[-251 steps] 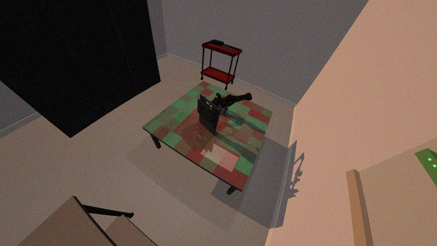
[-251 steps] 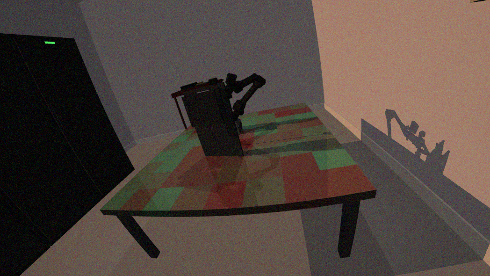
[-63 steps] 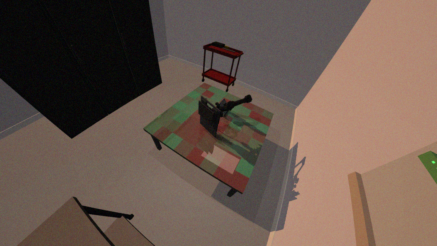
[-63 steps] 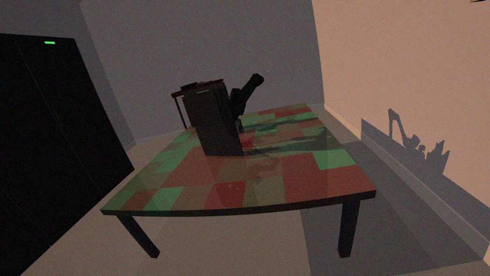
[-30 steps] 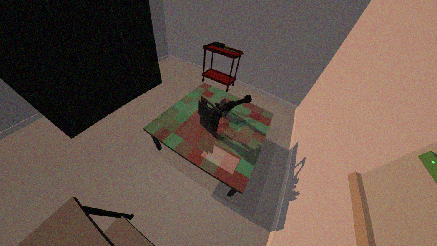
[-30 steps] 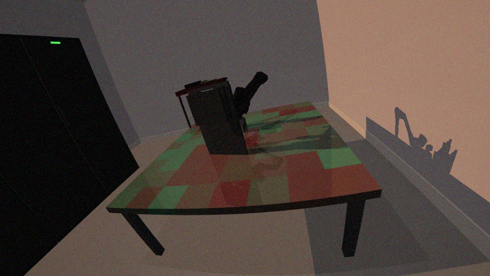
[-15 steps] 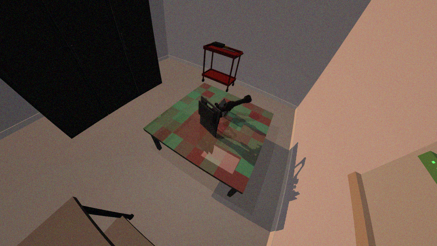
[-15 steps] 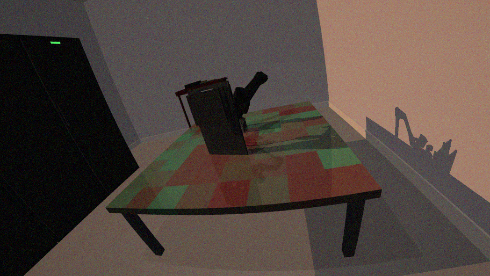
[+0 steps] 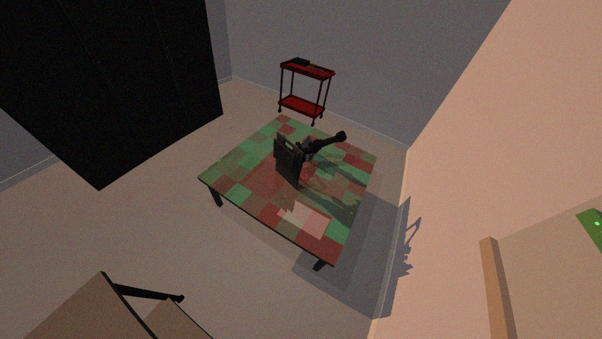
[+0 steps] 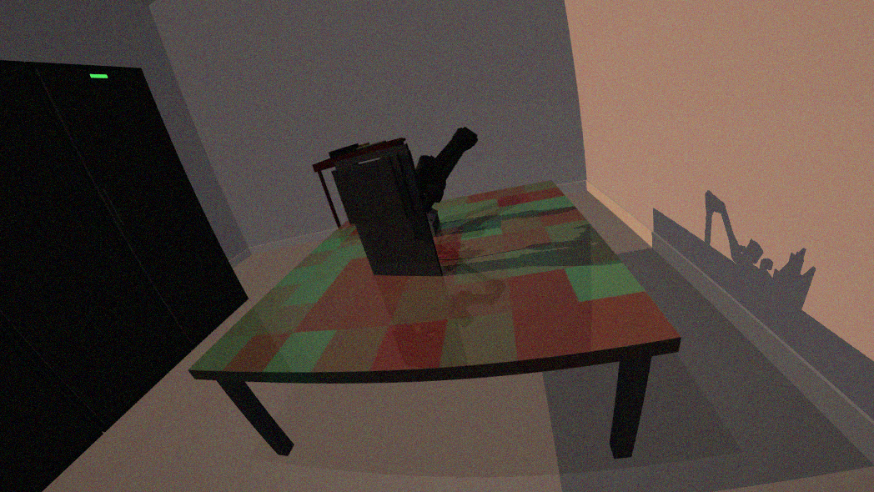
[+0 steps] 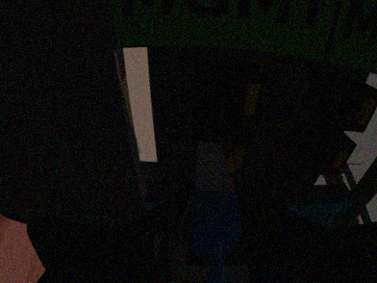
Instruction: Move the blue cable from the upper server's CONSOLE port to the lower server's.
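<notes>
The wrist view is very dark, but the gripper (image 11: 212, 187) is closed on the blue plug (image 11: 216, 218), which lies near the lower middle of that view. The plug's front part is pale grey-blue and points toward the upper edge; a faint blue cable (image 11: 217, 262) runs from its rear to the bottom edge. Whether the plug sits in a port, and in which server, cannot be told, nor can the state of its tab. A dark green band (image 11: 231, 34) with cut-off black lettering crosses the top of the wrist view. In the top and exterior views, a dark upright housing (image 9: 287, 164) (image 10: 391, 219) stands on a table (image 9: 235, 229) (image 10: 440, 370) patterned in red and green patches. The black arm (image 9: 322, 144) (image 10: 451, 155) is bent beside the housing, on the side away from the exterior camera, its raised joint angled upward; the gripper itself is hidden in both views. A red cart (image 9: 281, 84) (image 10: 329, 198) stands beyond the table, carrying a dark item on its top shelf. A large black cabinet (image 9: 126, 92) (image 10: 79, 213) stands well apart from the housing.
</notes>
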Controlling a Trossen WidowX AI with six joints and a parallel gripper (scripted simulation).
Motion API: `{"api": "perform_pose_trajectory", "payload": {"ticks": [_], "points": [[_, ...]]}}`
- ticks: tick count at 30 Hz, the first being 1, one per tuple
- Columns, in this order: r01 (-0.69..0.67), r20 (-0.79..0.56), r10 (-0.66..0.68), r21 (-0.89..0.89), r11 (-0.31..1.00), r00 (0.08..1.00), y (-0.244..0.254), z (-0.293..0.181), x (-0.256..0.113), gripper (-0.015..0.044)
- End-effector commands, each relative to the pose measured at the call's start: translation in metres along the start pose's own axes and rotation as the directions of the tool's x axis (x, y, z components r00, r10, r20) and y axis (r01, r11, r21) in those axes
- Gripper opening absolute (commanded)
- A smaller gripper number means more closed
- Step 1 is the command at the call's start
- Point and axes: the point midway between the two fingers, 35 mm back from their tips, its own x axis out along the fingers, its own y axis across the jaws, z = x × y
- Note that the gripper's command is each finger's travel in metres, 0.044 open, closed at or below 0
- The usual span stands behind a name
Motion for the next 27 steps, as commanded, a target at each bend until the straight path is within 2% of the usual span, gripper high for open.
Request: {"api": "perform_pose_trajectory", "payload": {"ticks": [1, 27], "points": [[0.015, 0.001, -0.015, 0.008, 1.0, 1.0, -0.0039, 0.002, 0.0012, 0.0], [0.016, 0.001, -0.016, 0.009, 1.0, 1.0, -0.0039, 0.0036, 0.0057, 0.0]]}}
